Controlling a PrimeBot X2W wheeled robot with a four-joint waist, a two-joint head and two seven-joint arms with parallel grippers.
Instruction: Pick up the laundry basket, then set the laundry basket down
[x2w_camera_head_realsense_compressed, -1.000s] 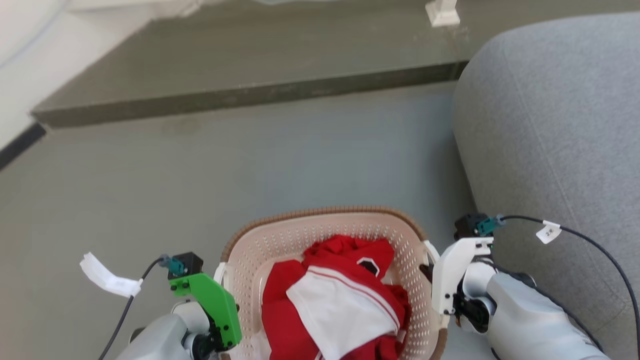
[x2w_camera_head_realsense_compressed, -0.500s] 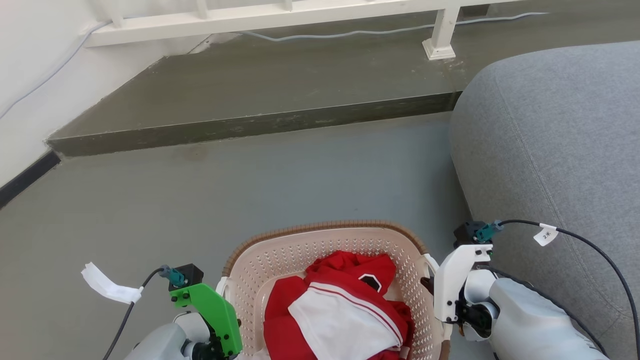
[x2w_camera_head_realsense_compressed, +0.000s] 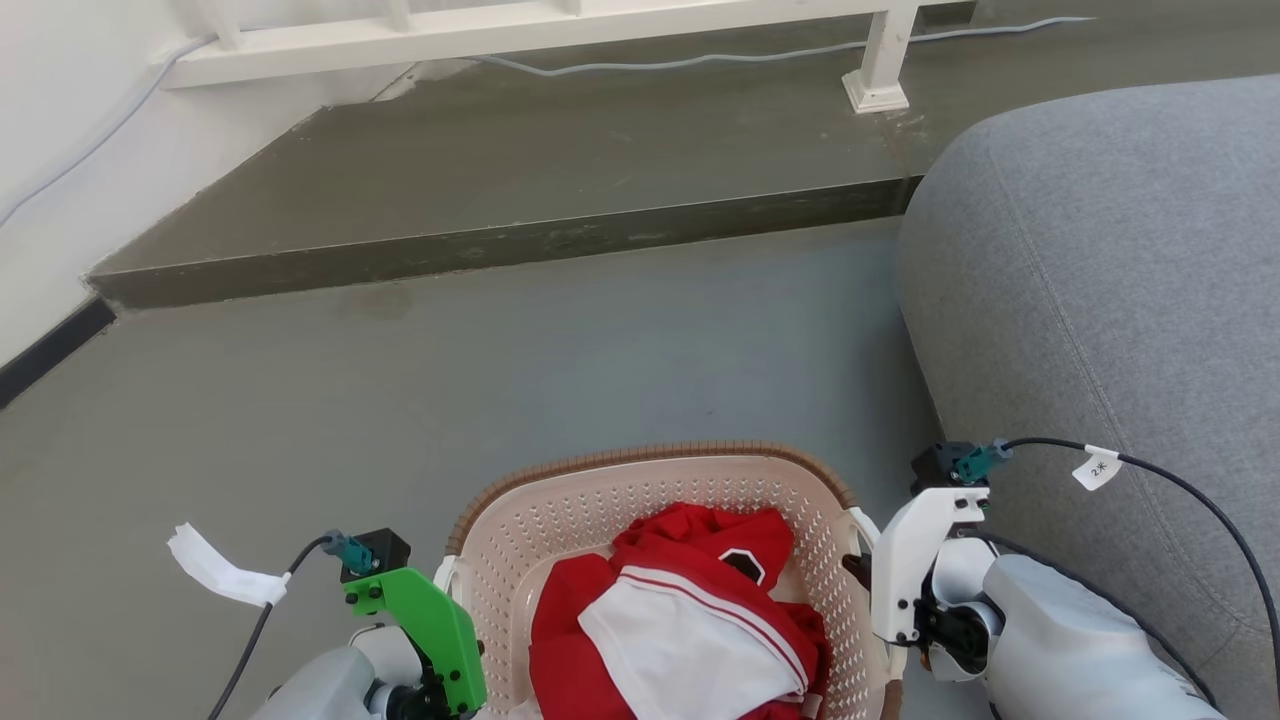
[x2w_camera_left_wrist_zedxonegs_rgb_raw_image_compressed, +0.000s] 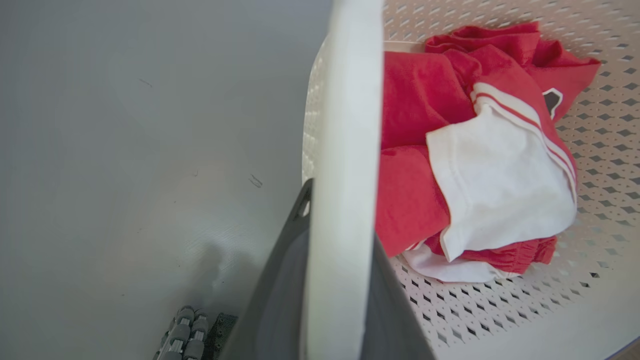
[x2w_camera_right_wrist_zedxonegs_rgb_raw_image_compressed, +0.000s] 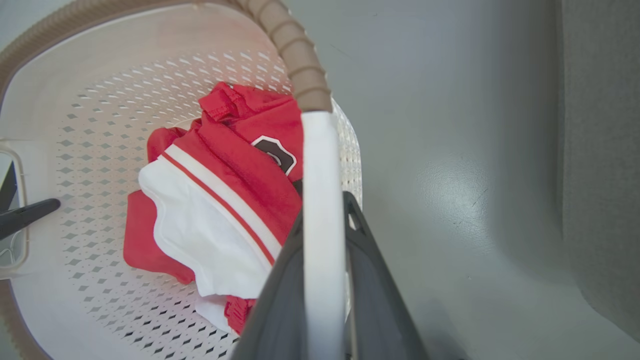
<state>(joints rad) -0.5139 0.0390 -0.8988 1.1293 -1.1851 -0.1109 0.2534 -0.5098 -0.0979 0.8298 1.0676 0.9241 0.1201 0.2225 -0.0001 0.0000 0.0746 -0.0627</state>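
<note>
Laundry basket (x2w_camera_head_realsense_compressed: 650, 455) – red-and-white clothes (x2w_camera_head_realsense_compressed: 680, 620) inside – is low in the head view between both arms, beside a grey sofa (x2w_camera_head_realsense_compressed: 1100, 250). The left gripper (x2w_camera_left_wrist_zedxonegs_rgb_raw_image_compressed: 340, 215) is clamped on the left handle (x2w_camera_left_wrist_zedxonegs_rgb_raw_image_compressed: 345, 125) and the right gripper (x2w_camera_right_wrist_zedxonegs_rgb_raw_image_compressed: 325, 210) on the right handle (x2w_camera_right_wrist_zedxonegs_rgb_raw_image_compressed: 320, 175).

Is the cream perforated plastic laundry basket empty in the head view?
No, red and white clothing lies inside the cream perforated plastic laundry basket.

Grey floor (x2w_camera_head_realsense_compressed: 620, 330), raised step (x2w_camera_head_realsense_compressed: 500, 245), grey sofa (x2w_camera_head_realsense_compressed: 1110, 260), white railing (x2w_camera_head_realsense_compressed: 520, 25)
</note>
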